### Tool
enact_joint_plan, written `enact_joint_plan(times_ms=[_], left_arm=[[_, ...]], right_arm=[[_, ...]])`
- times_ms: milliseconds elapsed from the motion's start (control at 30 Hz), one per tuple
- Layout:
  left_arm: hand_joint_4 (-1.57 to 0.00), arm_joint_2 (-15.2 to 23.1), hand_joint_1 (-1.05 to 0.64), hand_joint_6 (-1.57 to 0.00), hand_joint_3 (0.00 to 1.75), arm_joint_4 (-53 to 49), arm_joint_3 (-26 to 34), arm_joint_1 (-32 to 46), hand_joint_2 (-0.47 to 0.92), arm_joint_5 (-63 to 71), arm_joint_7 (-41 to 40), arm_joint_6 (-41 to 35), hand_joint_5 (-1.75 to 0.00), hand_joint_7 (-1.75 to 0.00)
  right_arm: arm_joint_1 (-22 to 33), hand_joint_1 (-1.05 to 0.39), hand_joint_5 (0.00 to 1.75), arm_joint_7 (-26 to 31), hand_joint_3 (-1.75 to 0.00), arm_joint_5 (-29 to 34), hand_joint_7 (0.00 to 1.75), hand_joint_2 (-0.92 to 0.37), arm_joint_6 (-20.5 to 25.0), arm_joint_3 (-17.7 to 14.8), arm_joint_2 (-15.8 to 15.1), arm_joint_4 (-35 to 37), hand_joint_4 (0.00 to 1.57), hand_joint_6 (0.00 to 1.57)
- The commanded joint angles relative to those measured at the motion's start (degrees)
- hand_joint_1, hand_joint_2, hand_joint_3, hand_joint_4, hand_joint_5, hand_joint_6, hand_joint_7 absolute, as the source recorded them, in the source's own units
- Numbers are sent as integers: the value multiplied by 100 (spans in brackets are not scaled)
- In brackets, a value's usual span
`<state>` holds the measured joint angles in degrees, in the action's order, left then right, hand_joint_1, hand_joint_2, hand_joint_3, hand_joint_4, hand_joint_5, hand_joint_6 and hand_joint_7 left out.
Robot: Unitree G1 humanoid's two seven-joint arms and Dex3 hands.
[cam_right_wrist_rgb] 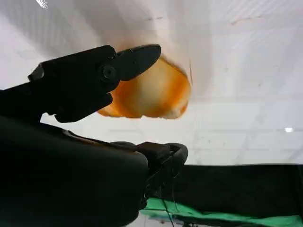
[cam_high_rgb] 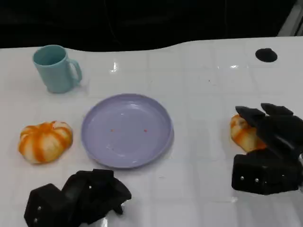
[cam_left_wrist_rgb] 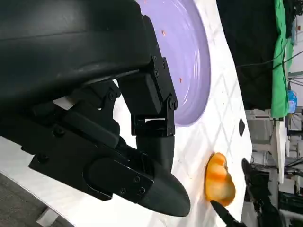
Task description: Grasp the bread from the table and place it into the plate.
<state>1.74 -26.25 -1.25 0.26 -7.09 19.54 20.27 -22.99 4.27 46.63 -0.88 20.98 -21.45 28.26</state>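
The bread (cam_high_rgb: 242, 132) is being enclosed by the right hand (cam_high_rgb: 267, 149), fingers wide around it, not yet closed; a firm grip is needed before transfer to the plate (cam_high_rgb: 94, 142).

Bread (cam_high_rgb: 242, 131): orange — pale-streaked
Second bread (cam_high_rgb: 45, 141): orange with white stripes
Plate (cam_high_rgb: 161, 142): lavender
Mug (cam_high_rgb: 56, 69): light teal
Table (cam_high_rgb: 203, 80): white — faint grid
Robot hands (cam_high_rgb: 271, 147): black

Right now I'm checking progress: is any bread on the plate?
No, the plate holds no bread; one bread lies on the table beside it, and the other bread is at the right hand.
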Motion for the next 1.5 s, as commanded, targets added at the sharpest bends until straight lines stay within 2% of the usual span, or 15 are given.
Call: enact_joint_plan(times_ms=[33, 300, 333, 400, 433, 467, 567, 633, 667, 700, 733, 800, 1067, 1300, 1500], left_arm=[[-88, 67, -105, -127, 0, -9, 27, 101, 86, 35, -3, 18, -151, -78], [-88, 76, -105, -127, 0, -26, 34, 123, 86, 8, 30, 74, -150, -78], [-88, 76, -105, -127, 0, -24, 32, 125, 86, 11, 26, 70, -150, -78], [-88, 74, -105, -128, 0, -23, 29, 123, 86, 24, 7, 67, -150, -78], [-88, 72, -105, -128, 0, -14, 29, 125, 86, 24, 1, 60, -150, -78], [-88, 70, -105, -128, 0, -17, 27, 120, 86, 31, -4, 64, -150, -78], [-88, 67, -105, -128, 0, -19, 28, 106, 86, 27, -4, 37, -150, -78], [-88, 70, -105, -127, 0, 3, 23, 109, 86, 40, -17, 22, -150, -78], [-88, 70, -105, -128, 0, 11, 22, 108, 86, 46, -27, 16, -150, -78], [-88, 70, -105, -128, 0, 11, 23, 106, 86, 47, -28, 19, -150, -78], [-88, 71, -105, -128, 0, 5, 23, 103, 86, 50, -26, 31, -150, -78], [-88, 73, -105, -128, 0, -3, 26, 98, 85, 35, -7, 33, -151, -78], [-88, 87, -105, -128, 0, -25, 30, 96, 85, 38, 3, 49, -151, -77], [-89, 88, -105, -128, 0, -57, 30, 78, 86, 35, 21, 84, -151, -77], [-88, 96, -105, -128, 1, -94, 23, 53, 86, 61, 11, 100, -150, -77]], right_arm=[[-238, -29, 12, 146, 0, -28, 2, -83, 45, 101, 35, 482, 14, 27], [-465, -30, 15, 470, -1, -44, 5, -88, -87, 260, 43, 1022, 32, 41], [-480, -29, 16, 546, -1, -83, 5, -88, -137, 251, 51, 1077, 41, 47], [-488, -19, 22, 831, -1, -300, 9, -89, -417, 123, 100, 1230, 79, 72], [-487, -16, 24, 998, 0, -430, 10, -88, -603, 50, 126, 1315, 88, 78], [-497, -10, 41, 1091, -1, -527, 12, -90, -718, 4, 144, 1385, 104, 98], [-557, -3, 111, 1280, -11, -630, 12, -92, -1032, -1, 123, 1589, 98, 129], [-605, -2, 141, 1570, -16, -559, 14, -89, -1274, 63, 86, 1746, 97, 137], [-629, -2, 161, 1715, -27, -511, 53, -81, -1350, 92, 81, 1820, 92, 125], [-651, -2, 168, 1841, -41, -478, 94, -73, -1414, 111, 82, 1887, 90, 107], [-664, -2, 171, 1945, -53, -471, 121, -67, -1482, 115, 87, 1939, 90, 94], [-686, -2, 174, 2078, -62, -489, 143, -62, -1529, 104, 120, 2008, 87, 82], [-729, 1, 175, 2676, -76, -543, 171, -54, -1645, 51, 241, 2116, 89, 69], [-691, 6, 175, 3242, -110, -575, 167, -34, -1966, 6, 340, 1990, 95, 79], [-590, 7, 175, 2962, -132, -824, 168, -27, -2258, -56, 468, 1521, 97, 79]])
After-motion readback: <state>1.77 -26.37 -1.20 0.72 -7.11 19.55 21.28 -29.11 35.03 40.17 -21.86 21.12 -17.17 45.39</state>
